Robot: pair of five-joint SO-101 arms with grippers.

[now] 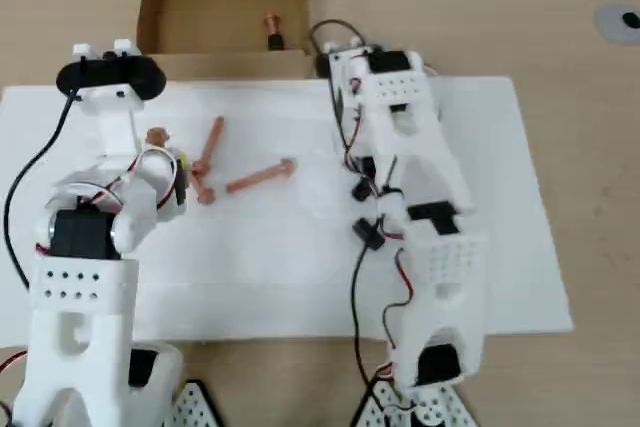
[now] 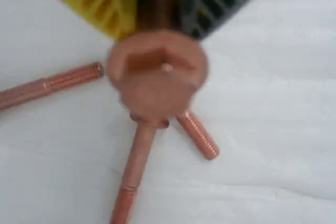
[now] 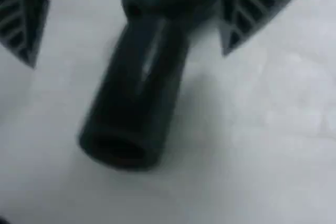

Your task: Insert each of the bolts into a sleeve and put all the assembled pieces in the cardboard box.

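Copper bolt (image 2: 157,72) sits closest to the left wrist lens: broad round flange, hex head facing out, smooth shank clamped between the yellow and the dark ribbed fingers of the left gripper (image 2: 157,19). White sheet (image 1: 300,277), matte, covers the wooden table (image 1: 590,147). Open cardboard box (image 1: 150,12) stands at its far edge, with one copper-headed piece (image 1: 271,32), dark at its lower part, inside. Right arm (image 1: 440,247), white printed shell, lies stretched toward the box. Left arm (image 1: 85,277) is folded low over the sheet's left part. Black sleeve (image 3: 136,98), a smooth tube with its open bore toward the lens, lies between the wide-set ribbed fingers of the right gripper (image 3: 128,56), clear of both. Three loose bolts (image 2: 134,171), threaded at the tips, fan out on the sheet beneath the held bolt.
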